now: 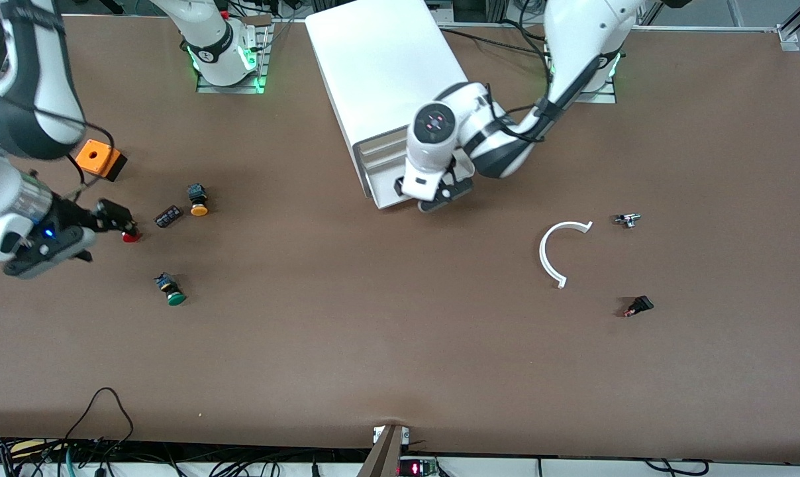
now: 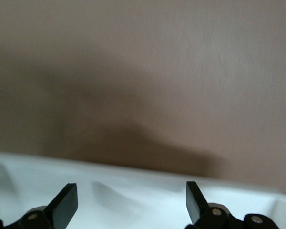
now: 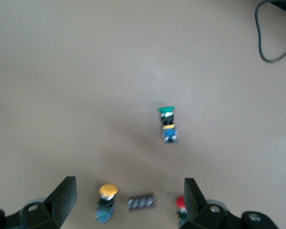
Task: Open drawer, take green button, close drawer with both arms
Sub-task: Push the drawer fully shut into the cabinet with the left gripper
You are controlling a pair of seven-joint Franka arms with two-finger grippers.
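The green-capped button (image 1: 172, 291) lies on its side on the brown table toward the right arm's end; it also shows in the right wrist view (image 3: 168, 123). My right gripper (image 1: 112, 222) is open and empty, high over the table beside a red-capped button (image 1: 130, 235), farther from the front camera than the green one; its fingers (image 3: 63, 199) stand wide apart. My left gripper (image 1: 443, 197) is open and empty at the front face of the white drawer cabinet (image 1: 380, 73). In the left wrist view its fingers (image 2: 66, 205) straddle a white surface (image 2: 143, 195). I cannot tell whether the drawer is out.
An orange-yellow-capped button (image 1: 198, 202), a small dark block (image 1: 168, 215) and an orange box (image 1: 99, 158) lie near the right gripper. A white C-shaped piece (image 1: 553, 255) and two small dark parts (image 1: 628, 219) (image 1: 639, 306) lie toward the left arm's end.
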